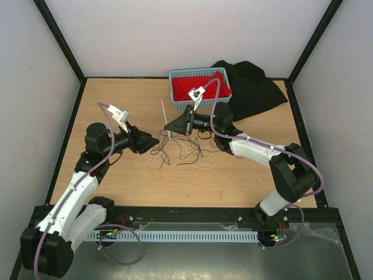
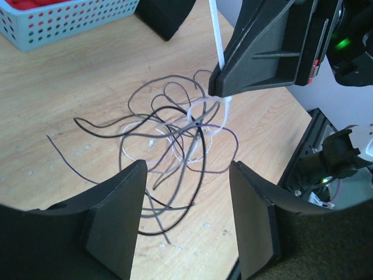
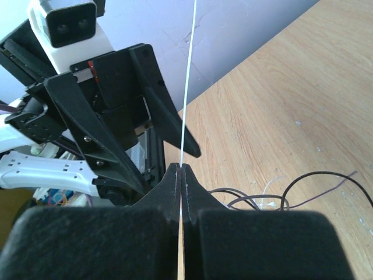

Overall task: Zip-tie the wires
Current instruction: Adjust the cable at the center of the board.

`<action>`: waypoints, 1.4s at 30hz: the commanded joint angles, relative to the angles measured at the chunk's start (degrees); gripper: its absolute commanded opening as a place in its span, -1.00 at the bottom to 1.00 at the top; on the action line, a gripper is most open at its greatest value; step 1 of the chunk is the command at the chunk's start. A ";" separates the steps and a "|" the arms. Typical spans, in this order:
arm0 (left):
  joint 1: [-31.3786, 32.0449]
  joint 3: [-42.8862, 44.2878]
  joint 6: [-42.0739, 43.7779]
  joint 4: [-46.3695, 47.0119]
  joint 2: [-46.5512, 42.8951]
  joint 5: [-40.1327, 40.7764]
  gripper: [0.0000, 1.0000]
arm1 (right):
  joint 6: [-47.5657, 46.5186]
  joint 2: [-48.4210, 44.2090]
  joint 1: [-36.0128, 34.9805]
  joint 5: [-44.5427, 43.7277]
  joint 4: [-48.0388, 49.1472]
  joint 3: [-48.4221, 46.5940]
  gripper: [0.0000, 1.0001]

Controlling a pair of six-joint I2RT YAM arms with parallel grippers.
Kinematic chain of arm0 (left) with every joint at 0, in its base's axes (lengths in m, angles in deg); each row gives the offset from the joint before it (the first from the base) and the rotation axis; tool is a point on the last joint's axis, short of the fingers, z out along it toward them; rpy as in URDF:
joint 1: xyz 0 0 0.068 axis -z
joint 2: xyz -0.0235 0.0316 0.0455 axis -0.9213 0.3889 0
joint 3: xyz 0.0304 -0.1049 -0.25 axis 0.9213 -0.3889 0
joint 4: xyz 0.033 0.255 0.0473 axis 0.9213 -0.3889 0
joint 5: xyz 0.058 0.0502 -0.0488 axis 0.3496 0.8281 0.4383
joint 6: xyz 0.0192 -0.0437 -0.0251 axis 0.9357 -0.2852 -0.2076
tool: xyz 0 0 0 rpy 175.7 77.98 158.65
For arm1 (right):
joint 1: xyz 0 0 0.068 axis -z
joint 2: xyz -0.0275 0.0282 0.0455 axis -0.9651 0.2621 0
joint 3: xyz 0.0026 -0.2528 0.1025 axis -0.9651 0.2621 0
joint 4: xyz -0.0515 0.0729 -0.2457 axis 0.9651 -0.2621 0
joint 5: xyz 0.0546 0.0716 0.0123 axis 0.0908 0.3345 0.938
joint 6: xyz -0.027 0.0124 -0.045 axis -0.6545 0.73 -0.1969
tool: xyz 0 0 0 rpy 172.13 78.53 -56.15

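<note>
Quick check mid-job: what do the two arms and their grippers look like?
The left arm and right arm have white links and black joints, each trailed by a mauve cable. A white camera block sits on each wrist. The left gripper and right gripper are black with wedge-shaped jaws and a small red mark on the body.

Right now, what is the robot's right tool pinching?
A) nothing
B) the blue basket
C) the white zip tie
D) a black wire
C: the right tool is shut on the thin white zip tie, which pokes out from between its closed tips.
</note>
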 commanded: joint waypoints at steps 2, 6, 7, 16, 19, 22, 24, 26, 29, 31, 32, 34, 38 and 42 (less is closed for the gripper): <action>0.55 -2.87 2.39 15.99 2.12 1.22 0.23 | 3.27 -0.51 0.62 6.10 -0.48 -2.11 -1.00; 0.91 -3.01 -0.14 22.10 3.66 -0.10 0.35 | 2.39 -1.10 0.71 5.21 -1.94 -1.61 -1.00; 1.36 -2.80 -0.41 22.47 3.74 -0.16 0.37 | 1.80 -1.34 0.71 4.53 -2.63 -1.56 -1.00; 2.62 0.21 -4.87 23.27 5.13 2.35 0.49 | -3.72 -2.01 0.71 4.75 -4.66 -0.53 -1.00; 2.64 1.35 -7.66 23.54 6.63 2.36 0.52 | -3.21 -2.68 0.72 4.55 -2.69 0.57 -1.00; 3.19 0.96 -7.68 24.06 7.52 0.12 0.56 | -1.70 -3.21 0.71 3.08 -2.38 0.87 -1.00; 3.81 -0.13 -7.20 24.32 7.21 -0.14 0.57 | -0.65 -3.73 0.71 1.55 -2.40 1.20 -1.00; 4.44 -1.36 -6.66 24.44 6.61 -0.21 0.57 | 0.38 -4.57 0.71 -1.22 -3.24 1.64 -1.00; 5.36 -3.05 -6.35 24.44 5.79 -0.38 0.57 | 1.58 -6.06 0.71 -5.27 -5.32 2.34 -1.00; 6.47 -4.03 -6.05 24.44 5.53 -0.01 0.56 | 1.97 -7.05 0.67 -7.16 -6.13 2.68 -1.00; 7.57 -4.25 -5.66 24.43 5.66 0.33 0.55 | 2.07 -7.42 0.68 -7.90 -6.35 2.91 -1.00; 9.32 -4.26 -4.83 24.44 6.48 1.49 0.53 | 2.08 -7.93 0.66 -8.67 -6.81 3.08 -1.00; 12.23 -2.86 -2.98 24.75 9.77 3.15 0.44 | 2.55 -7.84 0.63 -8.41 -6.94 2.91 -1.00; 14.63 -0.46 -1.41 25.23 13.05 3.22 0.34 | 2.95 -7.45 0.54 -8.04 -6.86 2.97 -1.00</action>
